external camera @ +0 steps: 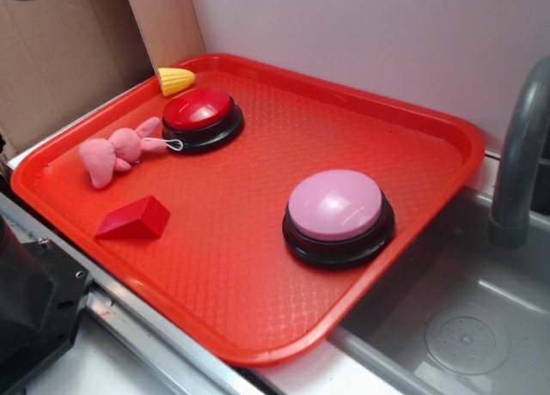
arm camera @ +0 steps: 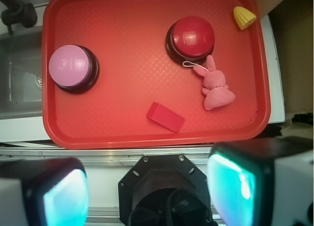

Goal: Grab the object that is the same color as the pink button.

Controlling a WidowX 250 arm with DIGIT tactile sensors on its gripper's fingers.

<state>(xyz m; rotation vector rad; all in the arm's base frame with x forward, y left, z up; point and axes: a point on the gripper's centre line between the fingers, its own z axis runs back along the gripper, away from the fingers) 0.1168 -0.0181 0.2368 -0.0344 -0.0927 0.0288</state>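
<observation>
On red tray [arm camera: 147, 123], pink bunny [arm camera: 216, 86] lies well beyond spread jaws.

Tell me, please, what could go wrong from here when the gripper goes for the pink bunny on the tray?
The pink bunny lies close beside the red button, its white string right at the button's base, so a finger might press the button or snag the loop. The red wedge block lies nearby too and could get nudged. The gripper is open and well off the tray.

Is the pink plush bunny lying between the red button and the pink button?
No, the pink plush bunny lies beside the red button, on the side away from the pink button.
</observation>
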